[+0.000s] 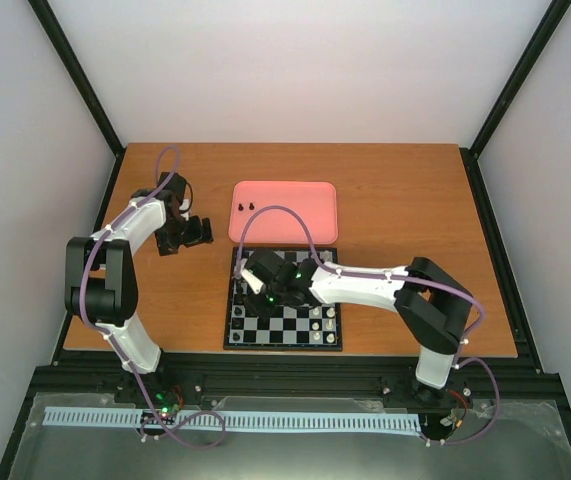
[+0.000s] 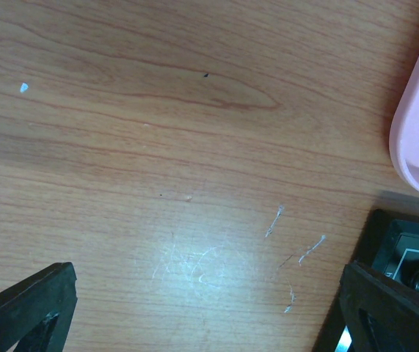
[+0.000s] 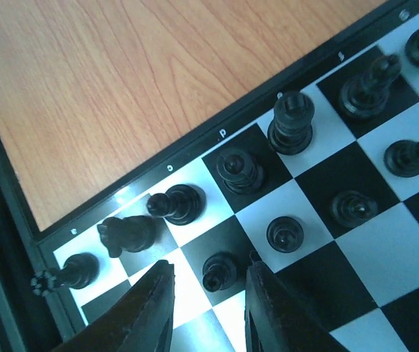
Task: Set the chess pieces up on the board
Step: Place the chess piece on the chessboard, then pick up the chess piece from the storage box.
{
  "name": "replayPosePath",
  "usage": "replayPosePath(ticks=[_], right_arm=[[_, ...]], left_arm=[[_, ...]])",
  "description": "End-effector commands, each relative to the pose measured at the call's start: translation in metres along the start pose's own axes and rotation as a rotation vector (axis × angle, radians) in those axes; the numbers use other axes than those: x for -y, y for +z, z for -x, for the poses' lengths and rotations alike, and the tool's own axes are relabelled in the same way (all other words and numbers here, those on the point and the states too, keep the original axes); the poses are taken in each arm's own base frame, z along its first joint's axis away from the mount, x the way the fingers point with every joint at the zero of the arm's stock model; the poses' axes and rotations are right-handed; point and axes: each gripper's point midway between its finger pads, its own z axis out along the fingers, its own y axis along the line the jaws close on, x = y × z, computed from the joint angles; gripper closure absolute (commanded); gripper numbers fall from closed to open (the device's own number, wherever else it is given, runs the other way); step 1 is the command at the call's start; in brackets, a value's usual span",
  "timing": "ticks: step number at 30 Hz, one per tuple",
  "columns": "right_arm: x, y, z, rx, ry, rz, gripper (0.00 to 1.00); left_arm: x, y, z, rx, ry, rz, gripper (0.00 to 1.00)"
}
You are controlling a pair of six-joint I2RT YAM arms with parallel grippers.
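Right end effector (image 3: 209,293) parted around pawn (image 3: 220,271), chess pieces (image 3: 291,121) crowding close on board (image 3: 392,257)

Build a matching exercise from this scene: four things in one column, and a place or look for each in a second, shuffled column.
Things:
1. left gripper
2. right gripper
3. pink tray
4. board

Descriptions:
A. holds two black pieces
B. over bare table, jaws wide apart
C. over the board's left side, a pawn between its fingers
D. black and pale checks, dark border

Pairs: 1-B, 2-C, 3-A, 4-D
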Motion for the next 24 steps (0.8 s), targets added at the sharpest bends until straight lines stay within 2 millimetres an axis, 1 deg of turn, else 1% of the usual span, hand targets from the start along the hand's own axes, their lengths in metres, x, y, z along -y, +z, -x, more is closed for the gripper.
replayPosePath(ticks=[1,4,6,7,10,12,13,14,17,18,19,20,23,24], right_arm=[[-0.002,-0.033,0.026,0.071,-0.028,-0.029,0.67],[-0.002,-0.056,0.042,0.12,-0.028,-0.048,0.64],[0.003,-0.071,0.053,0.153,-0.019,-0.063,0.6],[0.009,-0.079,0.062,0.172,-0.011,-0.079,0.58],[0.036,-0.088,0.08,0.18,0.022,-0.128,0.52],[0.06,-0.088,0.094,0.199,0.061,-0.158,0.48],[0.074,-0.087,0.102,0.21,0.086,-0.17,0.44],[0.087,-0.084,0.109,0.214,0.111,-0.182,0.38],[0.125,-0.07,0.132,0.21,0.167,-0.226,0.33],[0.137,-0.065,0.14,0.207,0.179,-0.248,0.27],[0.147,-0.059,0.146,0.2,0.186,-0.265,0.09],[0.156,-0.053,0.151,0.195,0.19,-0.284,0.01],[0.178,-0.036,0.164,0.185,0.207,-0.318,0.0],[0.185,-0.028,0.166,0.174,0.223,-0.314,0.0]], left_arm=[[0.0,-0.001,0.008,0.018,0.019,0.004,0.0],[0.0,-0.003,0.008,0.023,0.019,0.006,0.0],[0.0,-0.005,0.008,0.024,0.02,0.007,0.0],[0.0,-0.005,0.008,0.026,0.02,0.007,0.0],[0.001,-0.006,0.008,0.025,0.018,0.002,0.0],[0.001,-0.006,0.008,0.026,0.018,-0.002,0.0],[0.002,-0.007,0.009,0.028,0.018,-0.006,0.0],[0.003,-0.006,0.009,0.028,0.02,-0.01,0.0],[0.003,-0.006,0.011,0.03,0.019,-0.01,0.0],[0.004,-0.006,0.011,0.029,0.02,-0.01,0.0],[0.004,-0.007,0.012,0.032,0.021,-0.013,0.0],[0.005,-0.007,0.012,0.031,0.024,-0.015,0.0],[0.006,-0.007,0.013,0.032,0.024,-0.02,0.0],[0.006,-0.007,0.012,0.029,0.024,-0.022,0.0]])
